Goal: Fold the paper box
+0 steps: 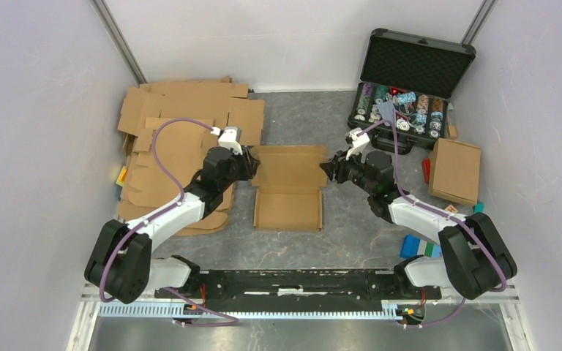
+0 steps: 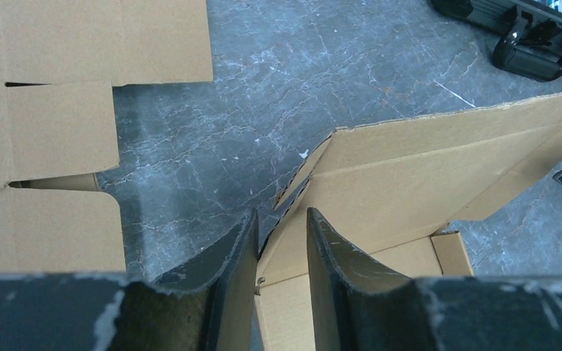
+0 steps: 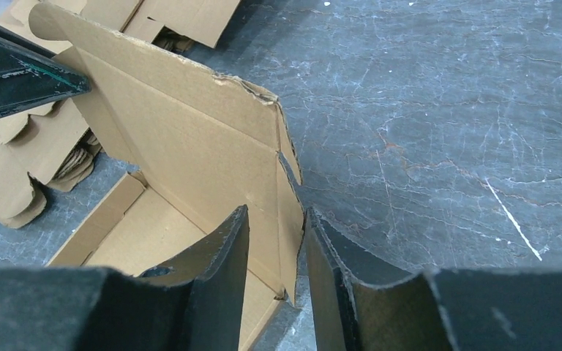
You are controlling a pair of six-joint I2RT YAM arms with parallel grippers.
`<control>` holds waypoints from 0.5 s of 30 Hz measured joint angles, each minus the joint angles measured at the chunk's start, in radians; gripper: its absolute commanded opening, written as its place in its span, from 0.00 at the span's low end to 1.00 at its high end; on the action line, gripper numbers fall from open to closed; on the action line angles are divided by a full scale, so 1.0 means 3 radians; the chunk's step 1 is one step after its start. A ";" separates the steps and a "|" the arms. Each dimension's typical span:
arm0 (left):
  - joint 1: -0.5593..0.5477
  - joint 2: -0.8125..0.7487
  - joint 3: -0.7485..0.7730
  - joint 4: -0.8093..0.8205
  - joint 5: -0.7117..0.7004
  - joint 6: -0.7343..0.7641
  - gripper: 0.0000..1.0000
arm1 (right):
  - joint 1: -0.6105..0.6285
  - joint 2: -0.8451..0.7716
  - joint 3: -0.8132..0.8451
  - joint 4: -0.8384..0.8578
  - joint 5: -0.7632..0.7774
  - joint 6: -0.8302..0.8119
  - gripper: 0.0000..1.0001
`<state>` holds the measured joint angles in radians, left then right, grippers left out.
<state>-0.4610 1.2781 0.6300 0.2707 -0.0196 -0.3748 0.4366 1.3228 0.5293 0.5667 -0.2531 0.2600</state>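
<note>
Cardboard sheets (image 1: 183, 110) left of paper box (image 1: 289, 197), chip case (image 1: 417, 69) far right

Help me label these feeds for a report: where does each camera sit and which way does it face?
Top external: above and behind the bases, looking down on the grey marbled table, the half-folded brown cardboard box and both arms.
Left wrist: on the left arm, looking along the left gripper, fingers straddling the box's left edge.
Right wrist: on the right arm, looking along the right gripper, straddling the right edge.
Shared: both wrist views show the box's raised panel and the other gripper's tip.
</note>
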 measured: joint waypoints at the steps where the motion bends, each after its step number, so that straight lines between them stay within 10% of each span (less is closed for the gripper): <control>1: -0.0001 0.0000 0.0000 -0.0006 0.0000 0.0001 0.36 | 0.0000 -0.0003 0.0000 0.0000 -0.0001 0.0005 0.39; 15: -0.0001 -0.0183 -0.0051 -0.0113 0.0000 0.0000 0.26 | 0.0046 -0.0097 -0.0001 -0.0033 0.0008 0.0009 0.23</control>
<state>-0.4614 1.2232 0.6147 0.2367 -0.0196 -0.3748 0.4503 1.2938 0.5289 0.5568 -0.2508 0.2626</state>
